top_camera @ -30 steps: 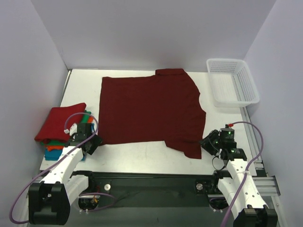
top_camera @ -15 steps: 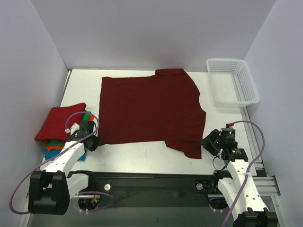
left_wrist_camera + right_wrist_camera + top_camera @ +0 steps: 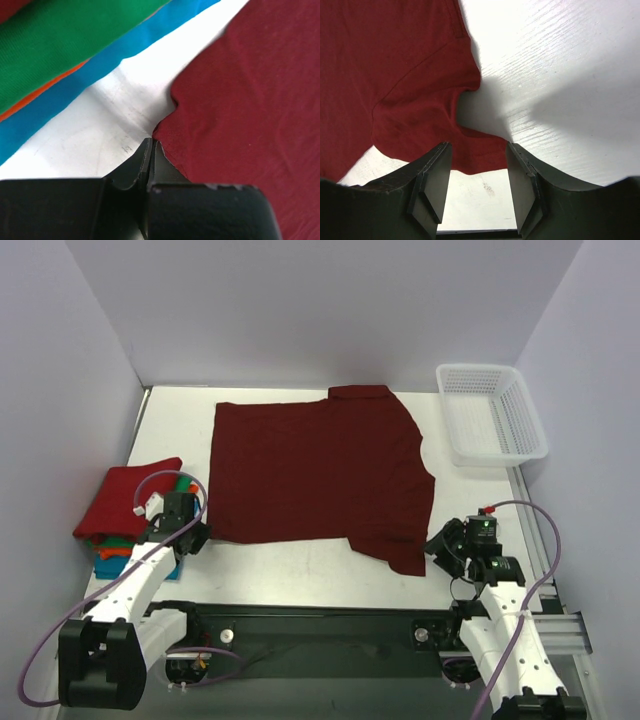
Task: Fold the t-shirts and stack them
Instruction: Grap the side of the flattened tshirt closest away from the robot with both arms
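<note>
Soft, even light from above is filling the top view. The white tabletop [image 3: 300, 565] is showing bright but not burnt out, the walls [image 3: 300, 310] are taking a lilac tint, and shadows are faint. In the right wrist view the right end effector [image 3: 477, 150] is throwing a broad grey shadow over sharply rendered wood grain. In the left wrist view the left end effector [image 3: 151, 142] is reading as a near-black, blurred mass, and the shirt [image 3: 250, 110] weave is looking crisp.
</note>
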